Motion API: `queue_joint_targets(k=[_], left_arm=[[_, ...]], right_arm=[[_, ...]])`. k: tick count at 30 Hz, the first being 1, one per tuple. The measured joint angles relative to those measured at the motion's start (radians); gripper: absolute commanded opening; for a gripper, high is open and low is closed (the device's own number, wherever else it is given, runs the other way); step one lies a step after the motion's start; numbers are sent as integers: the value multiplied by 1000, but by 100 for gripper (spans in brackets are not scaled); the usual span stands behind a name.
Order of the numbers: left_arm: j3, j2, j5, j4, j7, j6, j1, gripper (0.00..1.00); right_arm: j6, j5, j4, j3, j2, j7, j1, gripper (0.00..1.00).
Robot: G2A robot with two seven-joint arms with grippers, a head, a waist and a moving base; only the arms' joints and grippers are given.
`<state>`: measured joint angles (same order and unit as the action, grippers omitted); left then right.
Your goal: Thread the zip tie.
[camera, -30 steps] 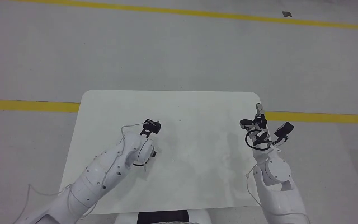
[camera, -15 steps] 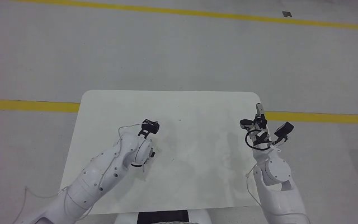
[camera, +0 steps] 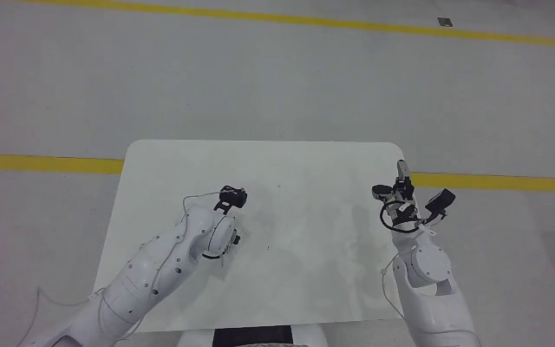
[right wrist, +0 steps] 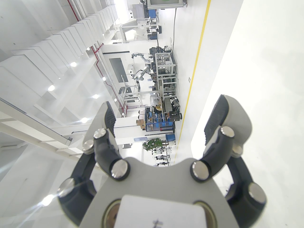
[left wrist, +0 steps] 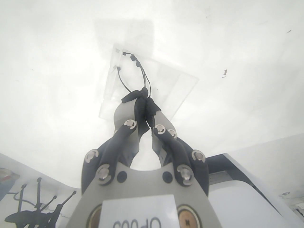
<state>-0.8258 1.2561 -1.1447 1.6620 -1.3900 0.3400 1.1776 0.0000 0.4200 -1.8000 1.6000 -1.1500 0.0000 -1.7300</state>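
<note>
Thin black zip ties (left wrist: pixel 140 72) fan out from my left gripper (left wrist: pixel 145 100), which is shut on their bunched ends. Their small heads lie over a clear plastic bag (left wrist: pixel 171 84) flat on the white table (left wrist: pixel 59 36). In the top view the left gripper (camera: pixel 231 198) is down at the table's left-centre. My right gripper (right wrist: pixel 166 112) stands open with nothing between its fingers, pointing out into the room. The top view shows the right gripper (camera: pixel 406 205) raised at the table's right edge.
The white table (camera: pixel 303 173) is bare apart from the clear plastic bag and a few small dark specks (left wrist: pixel 224 72). Its right edge runs just beside the right arm. Grey floor with yellow lines (camera: pixel 52 163) surrounds it.
The left arm has shifted slightly, its gripper edging a little to the left while still holding the zip ties. The right arm has stayed put.
</note>
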Motion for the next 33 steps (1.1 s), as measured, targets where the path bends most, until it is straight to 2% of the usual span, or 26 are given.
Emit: queue_joint_targets(k=[10, 21, 25, 26, 31, 33], left_arm=[[5, 0, 5, -6, 0, 0, -5, 0], [11, 3, 7, -14, 0, 0, -13, 7], [11, 5, 8, -17, 0, 0, -14, 4], [11, 5, 8, -17, 0, 0, -15, 0], [11, 6, 11, -24, 0, 0, -17, 0], [14, 7, 14, -31, 0, 0, -20, 5]], right_arm=[[0, 0, 0, 0, 0, 0, 0, 100], [0, 0, 0, 0, 0, 0, 0, 100], [0, 0, 0, 0, 0, 0, 0, 100], [0, 0, 0, 0, 0, 0, 0, 100], [0, 0, 0, 0, 0, 0, 0, 100], [0, 0, 0, 0, 0, 0, 0, 100]])
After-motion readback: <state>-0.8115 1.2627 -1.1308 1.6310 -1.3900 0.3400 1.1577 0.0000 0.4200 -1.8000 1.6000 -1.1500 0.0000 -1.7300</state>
